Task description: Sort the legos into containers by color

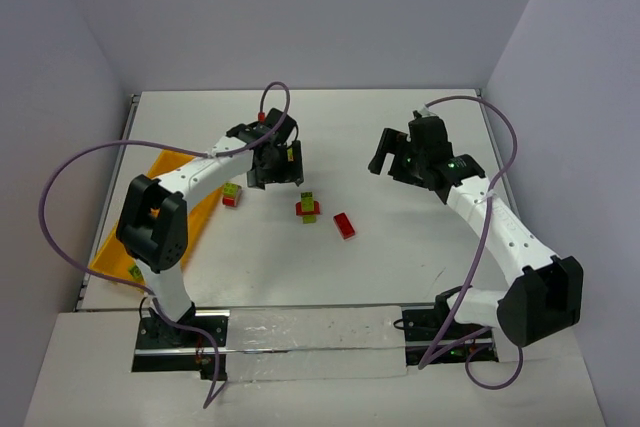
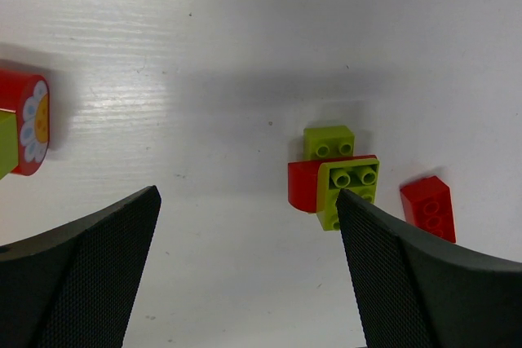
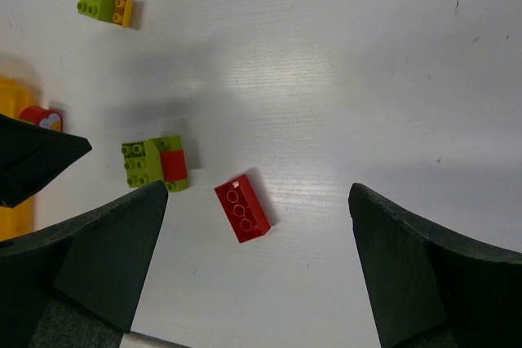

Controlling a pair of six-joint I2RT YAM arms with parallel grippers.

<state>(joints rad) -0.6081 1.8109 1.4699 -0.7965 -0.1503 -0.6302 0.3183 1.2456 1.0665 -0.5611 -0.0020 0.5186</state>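
Observation:
A lime-green and red clump (image 1: 308, 207) lies mid-table, and it also shows in the left wrist view (image 2: 338, 177) and the right wrist view (image 3: 155, 162). A loose red brick (image 1: 344, 226) lies just right of it, and also shows in both wrist views (image 2: 428, 205) (image 3: 242, 209). A red and green clump with a daisy face (image 1: 232, 195) (image 2: 28, 120) lies beside the orange-yellow tray (image 1: 165, 172). A green and yellow clump (image 3: 104, 3) lies apart on the table. My left gripper (image 1: 275, 167) (image 2: 246, 197) is open and empty, above the table left of the middle clump. My right gripper (image 1: 392, 159) (image 3: 257, 193) is open and empty, above the red brick's side.
The tray runs along the table's left edge; its yellow wall shows in the right wrist view (image 3: 15, 95). Grey walls enclose the table on three sides. Purple cables loop over both arms. One finger of the left gripper (image 3: 33, 160) shows at the left of the right wrist view.

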